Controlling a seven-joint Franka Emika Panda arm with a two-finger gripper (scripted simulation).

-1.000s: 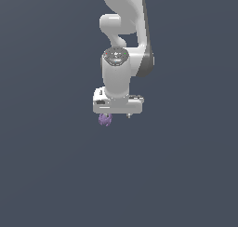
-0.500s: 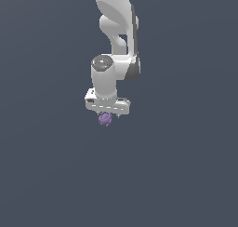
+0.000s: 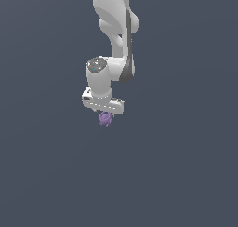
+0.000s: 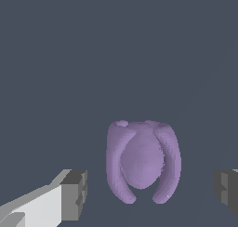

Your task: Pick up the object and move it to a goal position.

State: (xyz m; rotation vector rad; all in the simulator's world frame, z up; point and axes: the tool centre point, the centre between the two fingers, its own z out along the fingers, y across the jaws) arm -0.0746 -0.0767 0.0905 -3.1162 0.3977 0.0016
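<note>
— What's changed since half a second back?

— The arm (image 3: 114, 30) has swung toward the exterior view's left. The white hand sat nearer the middle a second ago, and it has drifted left in each picture since. The purple object (image 3: 105, 118) has kept its place in the picture the whole time, so it hasn't travelled along with the hand.

— Is the gripper holding it, then?

— From outside I can't say. The fingers are hidden behind the hand and the purple lump; I only see the object tucked against the underside of the hand. The wrist view is plainer: the object (image 4: 142, 161) sits between the two grey finger pads (image 4: 74, 193), with open background on both sides of it. So the gripper (image 4: 151, 191) stands wide, and neither pad touches it that I can make out.

— What's cut off?

— In the wrist view the far pad is clipped by the picture's edge, and only a sliver shows. The near finger runs out of the corner too. In the exterior view the top of the arm leaves the picture.

— Anything one view gives that the other doesn't?

— The wrist view shows the object's shape: a rounded body with two curved lobes wrapping its sides. From outside it's just a tiny bumpy purple blob. I can't make out a table in either view, only flat grey-blue.
</note>
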